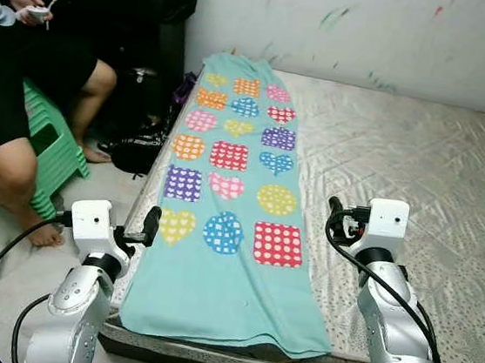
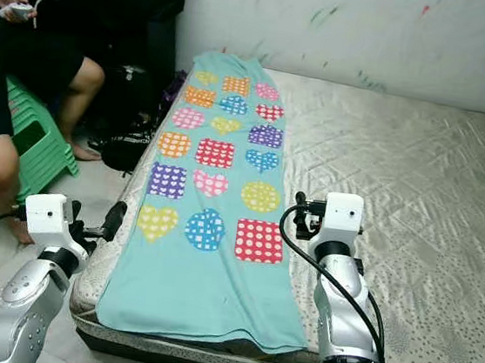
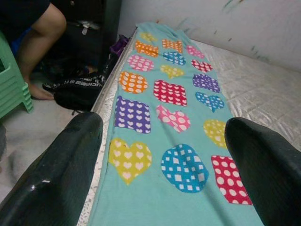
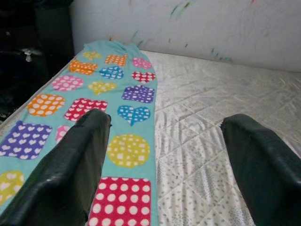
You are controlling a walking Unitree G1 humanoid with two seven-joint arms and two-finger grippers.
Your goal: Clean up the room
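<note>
Teal patterned blanket (image 1: 232, 198) along bare mattress (image 1: 417, 184) by scribbled wall (image 1: 374, 30); both grippers' jaws released.

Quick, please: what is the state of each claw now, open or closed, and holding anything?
Left claw: open, holding nothing, over the near end of the blanket.
Right claw: open, holding nothing, over the blanket's right edge and the mattress.

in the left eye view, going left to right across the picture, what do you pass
Seated person → green stool → black bag → turquoise patterned blanket → bare mattress.
</note>
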